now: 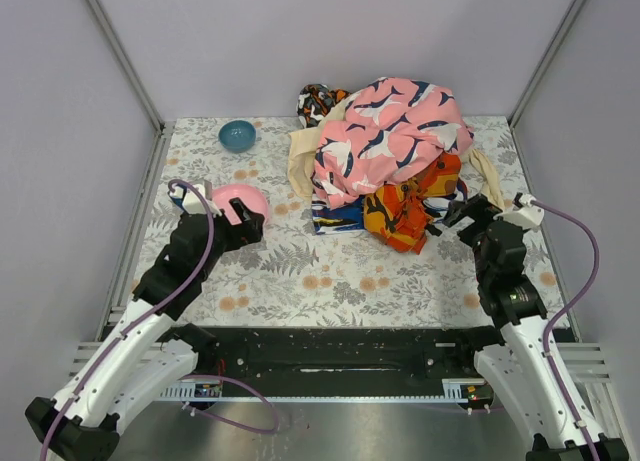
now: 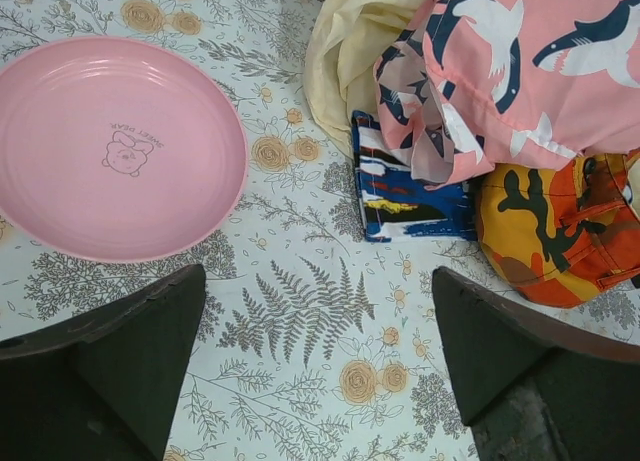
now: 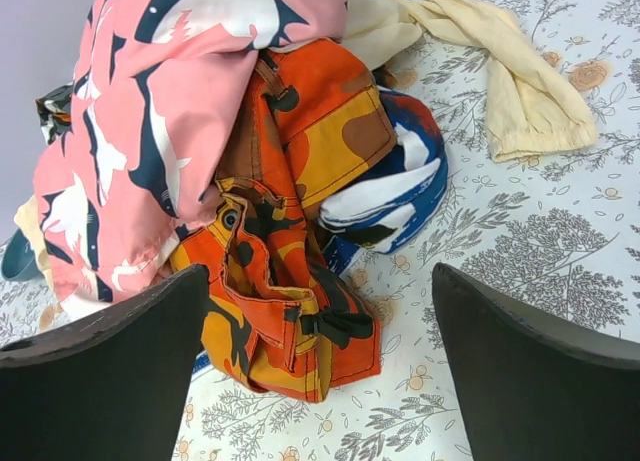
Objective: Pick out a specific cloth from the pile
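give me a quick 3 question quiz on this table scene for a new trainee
1. True or false: a cloth lies on the pink plate.
2. The blue bowl stands: A) at the far left of the table, apart from the pile; B) inside the pile; C) on the plate.
3. Are the left gripper and the right gripper open or shut?
Key: 1 false, the plate is bare. 2 A. 3 both open, holding nothing.

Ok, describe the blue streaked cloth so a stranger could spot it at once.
Find the pile at the back, just right of centre, on the floral table. At its near left foot, under the pink shark-print fabric, beside the orange camouflage piece, lies the streaked cloth: the only one with blue, white and black brushstrokes.
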